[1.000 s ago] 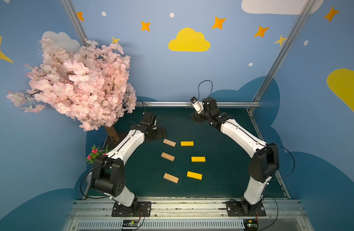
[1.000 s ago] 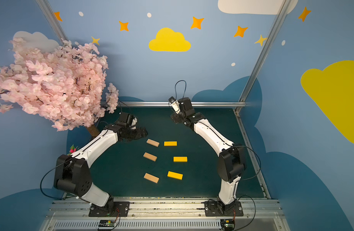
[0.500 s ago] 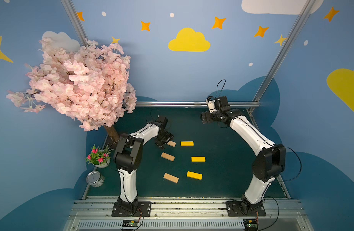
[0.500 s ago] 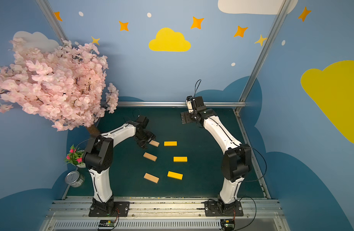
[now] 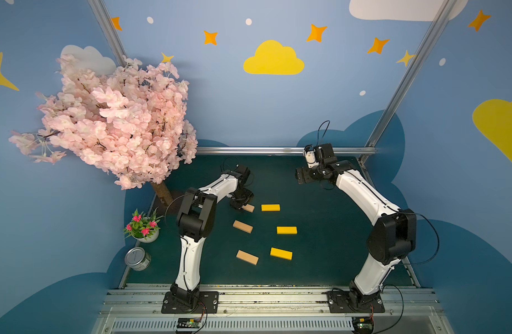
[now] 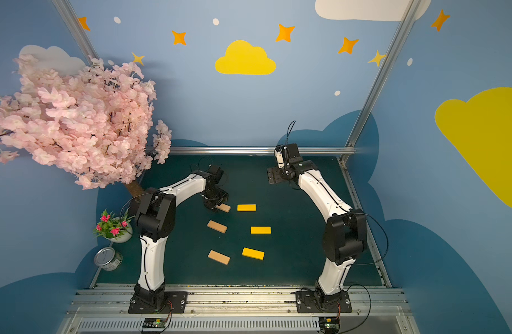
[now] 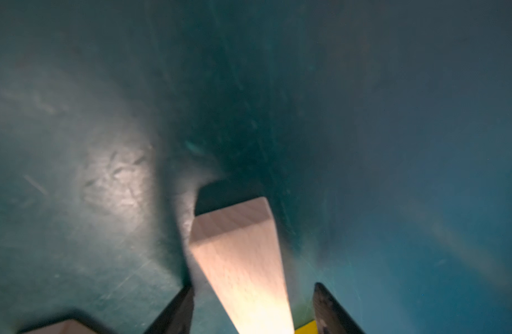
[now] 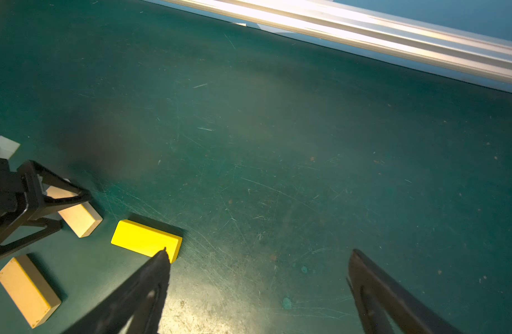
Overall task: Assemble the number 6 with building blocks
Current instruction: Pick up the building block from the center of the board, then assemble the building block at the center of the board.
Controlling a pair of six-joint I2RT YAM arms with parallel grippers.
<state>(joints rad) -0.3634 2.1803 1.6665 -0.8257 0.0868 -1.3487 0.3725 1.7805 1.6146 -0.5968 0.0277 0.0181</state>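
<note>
Your left gripper (image 7: 252, 287) straddles the tan block (image 7: 237, 245) lengthwise, jaws apart, not yet touching it; your right gripper (image 8: 259, 251) is wide open, farther off.

No text, number or brand can be read anywhere. The tin can (image 5: 137, 258), well off to the side of the left gripper (image 5: 242, 204) and its jaws, possibly carries a printed label (too small to make out).

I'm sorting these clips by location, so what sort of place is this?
Most likely a staged robot demo or data-collection booth: the left arm and right arm are bolted to a metal rail, the blue walls carry painted clouds and stars, and an artificial blossom tree stands beside the green mat.
</note>
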